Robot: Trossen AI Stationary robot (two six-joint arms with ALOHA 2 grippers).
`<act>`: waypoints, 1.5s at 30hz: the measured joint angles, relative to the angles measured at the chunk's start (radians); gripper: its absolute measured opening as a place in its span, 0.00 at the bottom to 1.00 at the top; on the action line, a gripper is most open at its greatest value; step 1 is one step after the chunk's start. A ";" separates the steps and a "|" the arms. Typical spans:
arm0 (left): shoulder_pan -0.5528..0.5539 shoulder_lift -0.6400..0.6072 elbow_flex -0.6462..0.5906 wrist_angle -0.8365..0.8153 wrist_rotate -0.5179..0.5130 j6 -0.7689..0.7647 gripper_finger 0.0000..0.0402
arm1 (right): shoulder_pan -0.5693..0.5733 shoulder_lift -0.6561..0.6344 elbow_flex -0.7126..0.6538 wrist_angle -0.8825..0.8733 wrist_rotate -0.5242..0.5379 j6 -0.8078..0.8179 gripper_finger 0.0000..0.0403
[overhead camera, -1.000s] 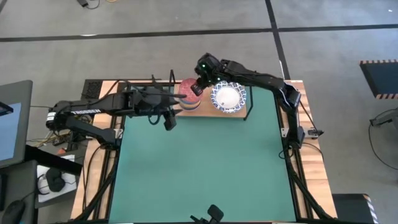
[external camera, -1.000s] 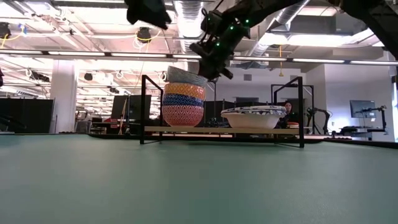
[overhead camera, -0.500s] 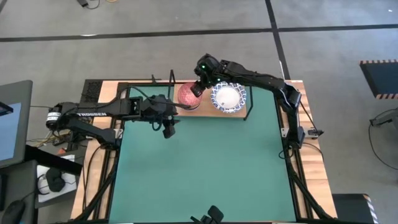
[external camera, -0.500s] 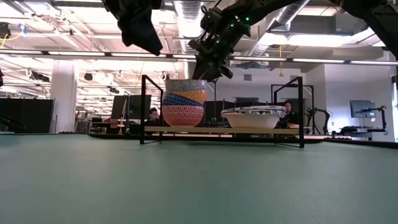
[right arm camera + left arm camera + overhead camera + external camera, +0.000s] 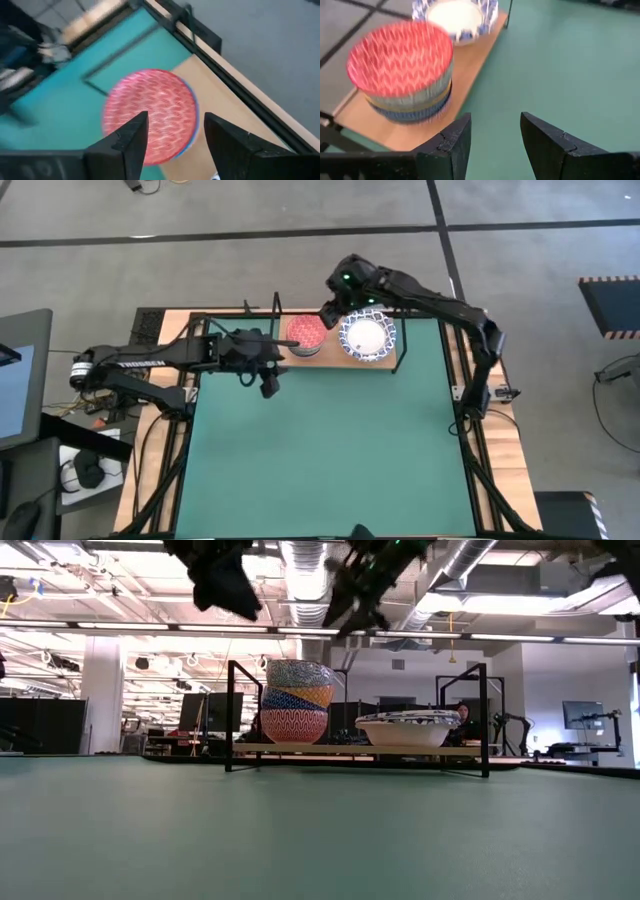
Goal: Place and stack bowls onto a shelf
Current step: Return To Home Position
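Note:
A stack of small bowls (image 5: pixel 306 335) with a red-patterned bowl on top (image 5: pixel 400 57) stands on the left end of the wooden shelf (image 5: pixel 335 362). White bowls with blue rims (image 5: pixel 367 337) sit nested on its right end. My right gripper (image 5: pixel 175 140) hangs open above the small stack (image 5: pixel 150 115), clear of it. My left gripper (image 5: pixel 495 145) is open and empty, held in the air just left of and nearer than the shelf (image 5: pixel 465 65). In the low view both grippers (image 5: pixel 225 585) (image 5: pixel 355 595) are well above the bowls (image 5: pixel 297 700).
The shelf's black wire frame (image 5: pixel 232 710) rises at both ends. The green mat (image 5: pixel 320 450) spreads over the table in front of the shelf. Beyond the far edge, a person sits in the room (image 5: pixel 462 718).
My right gripper has let go of the top small bowl and risen, drawing back toward the far right. That bowl sat tilted on the stack a second ago; now it rests level in it. My left gripper has sunk a little beside the shelf.

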 joint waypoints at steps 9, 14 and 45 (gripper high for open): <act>0.037 -0.141 -0.083 0.246 0.058 -0.002 0.31 | 0.032 -0.273 -0.115 0.068 -0.240 -0.108 0.43; 0.124 -0.281 -0.087 0.308 0.062 0.054 0.14 | 0.030 -0.455 -0.362 0.300 -0.353 -0.124 0.25; 0.161 -0.674 -0.650 0.713 0.235 0.223 0.00 | 0.194 -1.070 -1.000 0.527 -0.391 -0.455 0.04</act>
